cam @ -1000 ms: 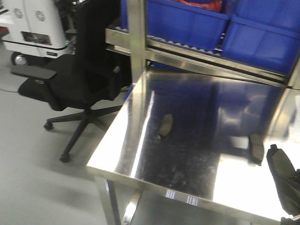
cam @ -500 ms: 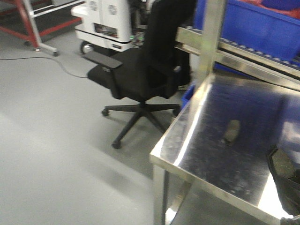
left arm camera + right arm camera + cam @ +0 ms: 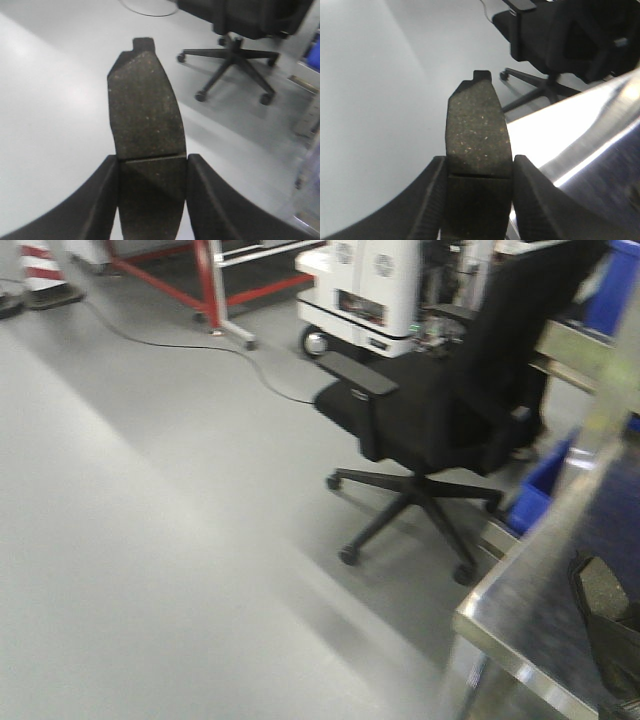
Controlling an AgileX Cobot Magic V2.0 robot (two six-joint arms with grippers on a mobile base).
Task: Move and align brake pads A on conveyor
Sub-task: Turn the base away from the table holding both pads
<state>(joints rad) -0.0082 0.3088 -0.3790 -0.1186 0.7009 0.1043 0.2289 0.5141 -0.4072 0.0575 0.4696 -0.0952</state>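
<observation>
L gripper (image 3: 152, 160) is clamped on a brake pad (image 3: 145, 105). Both fingers (image 3: 100, 200) are pressed to the pad's long edges at its lower half, w/ the groove at fingertip level. The upper half w/ its tab is left projecting free. This pad is held in air above the grey floor (image 3: 50, 125), and bare floor is seen to its L and beyond its top. An office chair (image 3: 235, 50) w/ castors is seen upper R, well apart from the pad.

R gripper (image 3: 480, 160) is likewise closed on a second brake pad (image 3: 477, 130), gripped across its width at the groove. The bright edge of a steel table (image 3: 560, 125) is seen running diagonally just R of this pad, w/ floor behind the pad's L edge and top.

In the front view, which is blurred, the table corner is seen lower R. A dark pad (image 3: 600, 590) is seen at the far R border over the tabletop; which arm holds it cannot be told. Wide floor is left open L and centre. The chair is stood btwn the table edge and a white machine (image 3: 370, 280), w/ a blue bin (image 3: 540, 495) beside its base. A cable (image 3: 200, 345), a red frame (image 3: 210, 280) and a striped cone (image 3: 40, 265) are seen far back.
</observation>
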